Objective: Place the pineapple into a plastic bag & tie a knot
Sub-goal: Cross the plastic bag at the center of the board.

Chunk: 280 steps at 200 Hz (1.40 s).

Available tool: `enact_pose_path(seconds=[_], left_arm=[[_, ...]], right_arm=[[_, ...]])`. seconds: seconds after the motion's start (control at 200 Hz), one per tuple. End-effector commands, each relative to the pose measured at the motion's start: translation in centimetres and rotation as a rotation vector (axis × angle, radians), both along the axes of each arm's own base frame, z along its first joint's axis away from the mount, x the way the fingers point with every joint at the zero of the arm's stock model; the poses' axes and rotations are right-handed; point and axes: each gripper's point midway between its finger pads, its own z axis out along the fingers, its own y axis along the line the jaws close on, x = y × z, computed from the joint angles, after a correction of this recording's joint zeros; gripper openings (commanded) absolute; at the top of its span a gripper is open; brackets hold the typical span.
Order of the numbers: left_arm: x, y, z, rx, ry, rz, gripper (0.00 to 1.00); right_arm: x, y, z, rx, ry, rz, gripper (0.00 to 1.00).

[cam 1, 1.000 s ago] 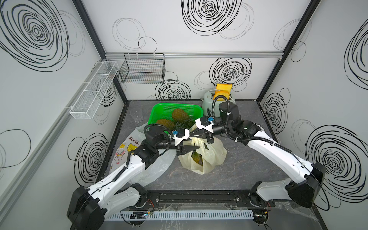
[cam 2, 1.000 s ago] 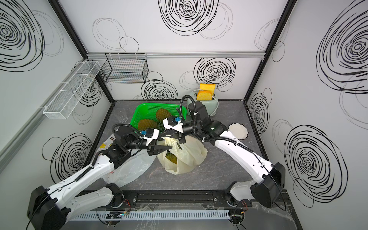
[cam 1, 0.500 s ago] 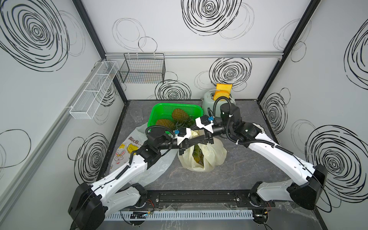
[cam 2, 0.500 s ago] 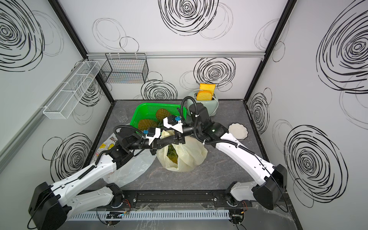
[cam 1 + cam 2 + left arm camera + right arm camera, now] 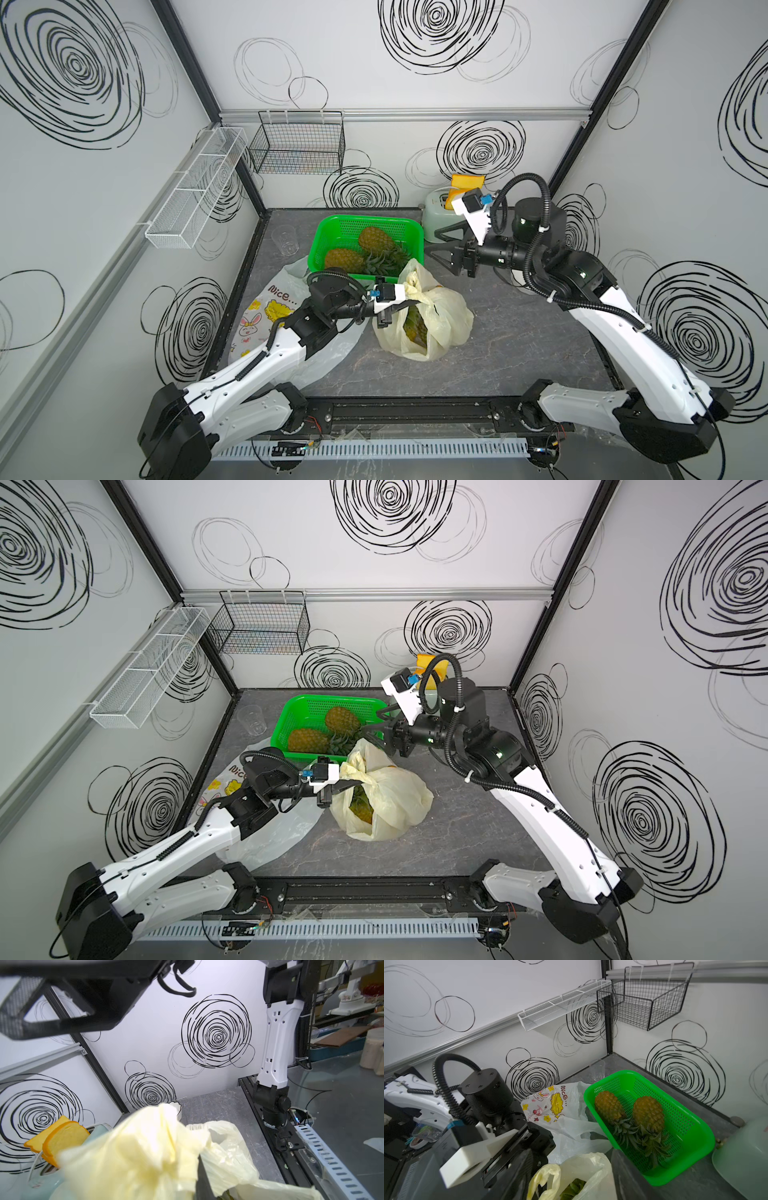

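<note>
Clamped shut in the left hand [image 5: 405, 306]: the bunched top of the pale yellow plastic bag [image 5: 446, 318], lifted above the rest of the bag. Inside the bag, seen through its gaping mouth, the pineapple [image 5: 415, 328], resting near the middle of the counter [image 5: 519, 332]. Spread apart and empty, the right hand [image 5: 436, 244], raised beyond the bag, just beside the green basket [image 5: 332, 232]. In the basket, two more pineapples [image 5: 376, 239]. Under the left arm, a printed clear bag [image 5: 270, 309]. Behind the right hand, a toaster [image 5: 432, 210] with bread slices [image 5: 467, 183]. Near the back left corner, a clear cup [image 5: 286, 241].
</note>
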Motion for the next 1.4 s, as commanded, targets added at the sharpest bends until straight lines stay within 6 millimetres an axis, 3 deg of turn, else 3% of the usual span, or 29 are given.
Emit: enact_pose_path(seconds=[0.0, 0.23, 0.55, 0.74, 0.88, 0.96, 1.07, 1.21, 1.331, 1.396], left_arm=[[-0.2, -0.1, 0.6, 0.014, -0.148, 0.025, 0.05], [-0.2, -0.5, 0.2, 0.038, -0.164, 0.02, 0.05], [-0.1, -0.9, -0.1, 0.052, -0.159, 0.032, 0.05], [0.0, -1.0, -0.3, 0.059, -0.15, 0.04, 0.05], [0.3, -1.0, -0.4, 0.063, -0.145, 0.055, 0.05], [0.4, -1.0, -0.5, 0.066, -0.136, 0.061, 0.05], [0.5, -0.9, -0.4, 0.061, -0.129, 0.067, 0.05], [0.6, -0.9, -0.2, 0.053, -0.124, 0.077, 0.06], [0.7, -0.5, 0.1, 0.035, -0.113, 0.099, 0.21], [0.5, -0.1, 0.4, 0.006, -0.117, 0.111, 0.37]], right_arm=[[-0.8, 0.0, -5.2, -0.123, 0.285, -0.012, 0.61], [-2.8, 1.6, -6.9, -0.153, 0.37, 0.118, 0.65], [-4.4, 3.0, -9.0, -0.188, 0.463, 0.21, 0.6], [-5.2, 3.3, -10.1, -0.206, 0.508, 0.241, 0.39], [-5.5, 3.3, -10.4, -0.214, 0.526, 0.257, 0.48], [-5.8, 3.1, -10.3, -0.217, 0.524, 0.259, 0.48], [-5.8, 2.8, -10.4, -0.23, 0.509, 0.244, 0.36], [-5.5, 2.7, -10.7, -0.238, 0.502, 0.235, 0.0], [-5.1, 2.8, -10.9, -0.233, 0.504, 0.208, 0.0], [-4.9, 2.9, -10.9, -0.226, 0.506, 0.204, 0.0]])
